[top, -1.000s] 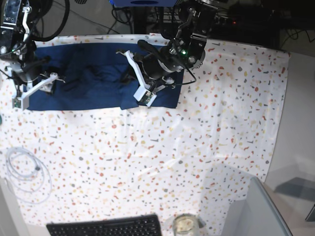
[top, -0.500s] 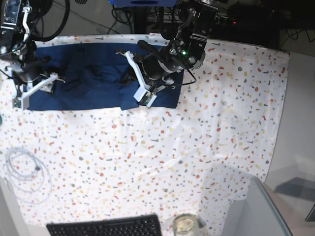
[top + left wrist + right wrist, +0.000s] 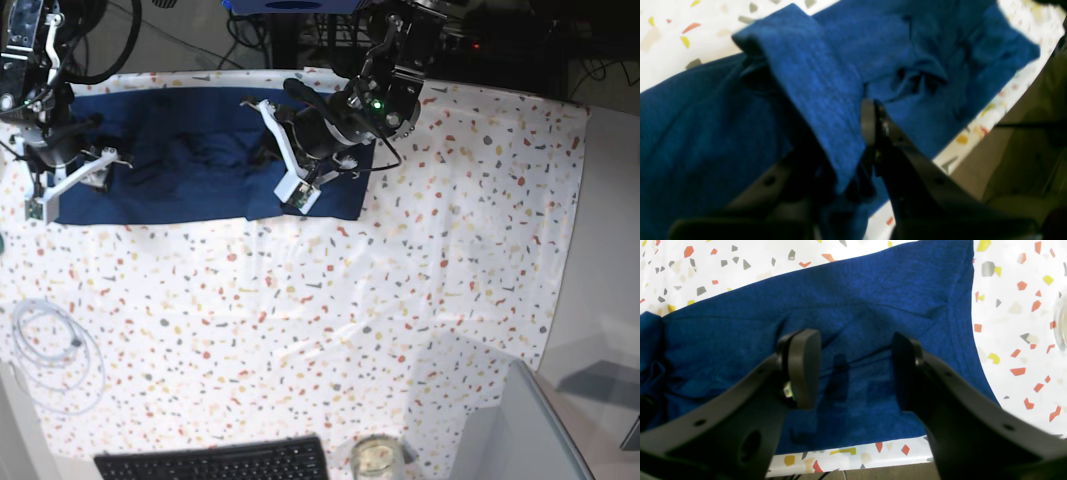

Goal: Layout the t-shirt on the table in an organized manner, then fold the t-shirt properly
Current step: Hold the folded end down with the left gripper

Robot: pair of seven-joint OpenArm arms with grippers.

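Observation:
The dark navy t-shirt (image 3: 190,165) lies as a wide, rumpled band along the far left part of the speckled table (image 3: 400,290). My left gripper (image 3: 260,152) is over its right half, shut on a raised fold of the t-shirt (image 3: 820,100); that strip of cloth runs between the black fingers (image 3: 873,130). My right gripper (image 3: 108,158) hovers over the shirt's left end. In the right wrist view it (image 3: 853,370) stands open, nothing between its pads (image 3: 803,366), with flat t-shirt (image 3: 857,306) below and the table (image 3: 1017,306) beside it.
A black keyboard (image 3: 215,462) and a glass jar (image 3: 375,458) sit at the near edge. A coiled white cable (image 3: 55,350) lies at the left. A grey translucent box (image 3: 540,430) stands at the near right. The table's far edge runs just behind the shirt.
My left arm has shifted slightly toward the far edge with the fold in its grip. The right arm has not moved.

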